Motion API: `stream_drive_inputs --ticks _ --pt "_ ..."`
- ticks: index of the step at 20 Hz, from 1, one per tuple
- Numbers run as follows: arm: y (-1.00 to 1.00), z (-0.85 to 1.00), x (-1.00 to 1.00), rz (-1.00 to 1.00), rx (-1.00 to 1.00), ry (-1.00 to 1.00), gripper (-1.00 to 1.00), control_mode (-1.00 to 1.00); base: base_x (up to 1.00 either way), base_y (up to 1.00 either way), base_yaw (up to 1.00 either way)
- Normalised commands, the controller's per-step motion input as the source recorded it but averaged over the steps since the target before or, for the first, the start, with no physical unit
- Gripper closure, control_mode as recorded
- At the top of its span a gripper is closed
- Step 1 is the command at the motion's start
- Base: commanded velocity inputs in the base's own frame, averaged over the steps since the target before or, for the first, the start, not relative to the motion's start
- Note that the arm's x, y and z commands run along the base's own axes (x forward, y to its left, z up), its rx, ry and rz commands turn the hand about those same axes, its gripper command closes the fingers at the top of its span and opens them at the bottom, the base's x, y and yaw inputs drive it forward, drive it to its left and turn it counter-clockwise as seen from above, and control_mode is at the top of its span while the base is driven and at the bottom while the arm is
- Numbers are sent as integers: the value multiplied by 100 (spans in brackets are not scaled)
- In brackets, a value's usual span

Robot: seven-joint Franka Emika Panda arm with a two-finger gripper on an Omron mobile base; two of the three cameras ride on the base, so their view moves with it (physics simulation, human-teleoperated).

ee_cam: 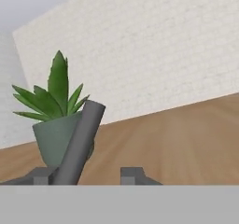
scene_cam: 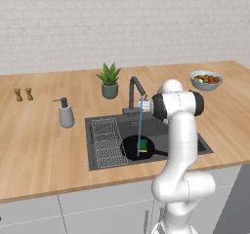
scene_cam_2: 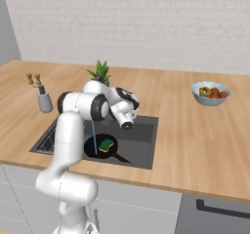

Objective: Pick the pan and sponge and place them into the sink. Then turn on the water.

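Water [scene_cam: 139, 130]: a thin pale blue stream falls from the faucet [scene_cam: 135, 94] at frame centre of the left base view, landing in the pan just beside the sponge; by my judgement the last step is done.
Pan [scene_cam: 136, 147]: black, round, sitting in the sink [scene_cam: 97, 126] at centre-right of the basin, its handle pointing to the lower right. It looks rigid and fairly heavy; if I had to take it again, the long straight handle is where my fingers would go, though wet it may be slick.
Sponge [scene_cam: 142, 144]: green over yellow, lying inside the pan beside the stream. Soft and light, likely soaked now; I would pinch it across the short sides.
Gripper [ee_cam: 86, 176]: my two fingertips stand part way apart at the bottom of the hand view, with the grey faucet lever rising between them, nearer the left tip. Whether they press it I cannot tell.
Plant [ee_cam: 58, 120]: potted, at the left of the hand view behind the lever.
Rack [scene_cam: 108, 142]: wire grid in the left half of the basin, beside the pan.
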Motion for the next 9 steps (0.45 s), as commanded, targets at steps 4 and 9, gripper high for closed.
stream_drive_inputs --ticks 4,9 --pt "-80 0 0 0 6 0 100 -100 0 0 0" --pt "-88 11 -6 0 18 0 100 -100 0 0 0"
